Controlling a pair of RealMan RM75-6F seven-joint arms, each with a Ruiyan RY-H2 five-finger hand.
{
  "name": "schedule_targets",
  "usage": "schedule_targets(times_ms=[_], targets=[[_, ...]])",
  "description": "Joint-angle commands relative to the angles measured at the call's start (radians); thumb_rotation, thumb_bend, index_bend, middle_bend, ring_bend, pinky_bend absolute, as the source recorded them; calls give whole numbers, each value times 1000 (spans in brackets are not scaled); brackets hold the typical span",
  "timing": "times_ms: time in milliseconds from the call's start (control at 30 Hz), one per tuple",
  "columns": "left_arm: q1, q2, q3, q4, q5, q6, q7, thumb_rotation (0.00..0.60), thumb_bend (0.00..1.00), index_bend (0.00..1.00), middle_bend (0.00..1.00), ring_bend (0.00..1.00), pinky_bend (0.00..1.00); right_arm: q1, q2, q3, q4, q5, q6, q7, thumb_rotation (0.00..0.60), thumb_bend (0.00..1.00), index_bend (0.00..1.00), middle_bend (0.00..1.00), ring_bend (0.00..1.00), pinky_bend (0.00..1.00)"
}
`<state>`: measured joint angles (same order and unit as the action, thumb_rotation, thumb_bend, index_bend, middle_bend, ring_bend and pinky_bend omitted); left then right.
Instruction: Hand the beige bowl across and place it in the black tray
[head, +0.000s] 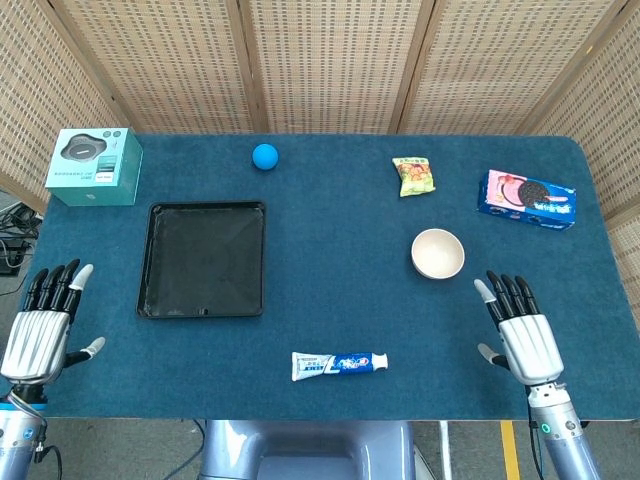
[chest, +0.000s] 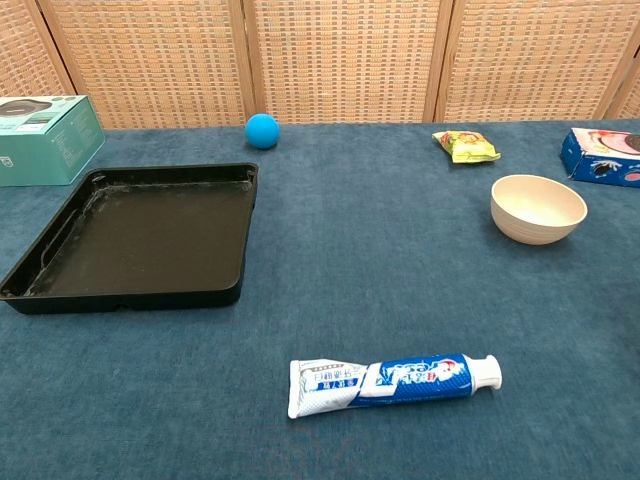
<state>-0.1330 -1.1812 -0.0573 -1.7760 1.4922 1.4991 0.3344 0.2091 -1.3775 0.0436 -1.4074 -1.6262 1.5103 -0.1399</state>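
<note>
Beige and round, the small plastic bowl (head: 438, 253) stands upright on the blue cloth-covered table (head: 330, 230), in the right half, nearer to the middle than to the right edge. The right hand (head: 522, 338) hovers over the front right corner with its back up; its dark fingertips (head: 505, 288) are spread and point toward the bowl, near it but not touching, and it holds nothing. The left hand (head: 38, 333) is at the front left corner, fingers also spread and holding nothing. The shallow rectangular black tray (head: 152, 296) lies in the left half, well apart from the bowl. A white and blue toothpaste tube (head: 339, 364) lies near the front edge, between the two hands.
</note>
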Motion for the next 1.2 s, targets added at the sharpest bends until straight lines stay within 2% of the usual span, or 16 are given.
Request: schedule_targets(times_ms=[33, 133, 300, 367, 433, 533, 733, 933, 1200], targets=[[0, 2, -3, 0, -4, 0, -4, 600, 0, 0, 0, 0, 0, 10, -11, 9, 8, -12, 7, 13, 600, 236, 107, 0, 0, 14], [1, 2, -6, 1, -6, 3, -4, 600, 0, 0, 0, 0, 0, 41, -22, 26, 15, -13, -25, 15, 600, 237, 198, 6, 0, 33], [-2, -4, -7, 7, -2, 3, 4, 600, 0, 0, 0, 0, 0, 128, -33, 84, 8, 23, -129, -10, 600, 248, 355, 112, 0, 92], [-3, -6, -7, 8, -2, 0, 1, 600, 0, 0, 0, 0, 0, 163, -34, 112, 5, 61, -185, -16, 600, 256, 385, 137, 0, 106], [-5, -6, -8, 10, -2, -1, -1, 600, 0, 0, 0, 0, 0, 233, -49, 163, 41, 132, -295, -38, 600, 264, 405, 151, 0, 116], [-7, -6, -9, 11, -4, -5, -4, 600, 0, 0, 0, 0, 0, 273, -66, 184, 73, 175, -353, -58, 600, 275, 423, 162, 0, 123], [-12, -8, -10, 15, -13, -16, -5, 600, 0, 0, 0, 0, 0, 316, -97, 196, 125, 223, -412, -72, 600, 295, 469, 200, 22, 151], [-16, -9, -13, 19, -21, -24, -5, 600, 0, 0, 0, 0, 0, 342, -133, 188, 189, 258, -454, -80, 600, 339, 509, 232, 37, 164], [-23, -14, -14, 27, -30, -38, -3, 600, 0, 0, 0, 0, 0, 364, -183, 174, 288, 292, -496, -50, 600, 343, 532, 248, 41, 169]])
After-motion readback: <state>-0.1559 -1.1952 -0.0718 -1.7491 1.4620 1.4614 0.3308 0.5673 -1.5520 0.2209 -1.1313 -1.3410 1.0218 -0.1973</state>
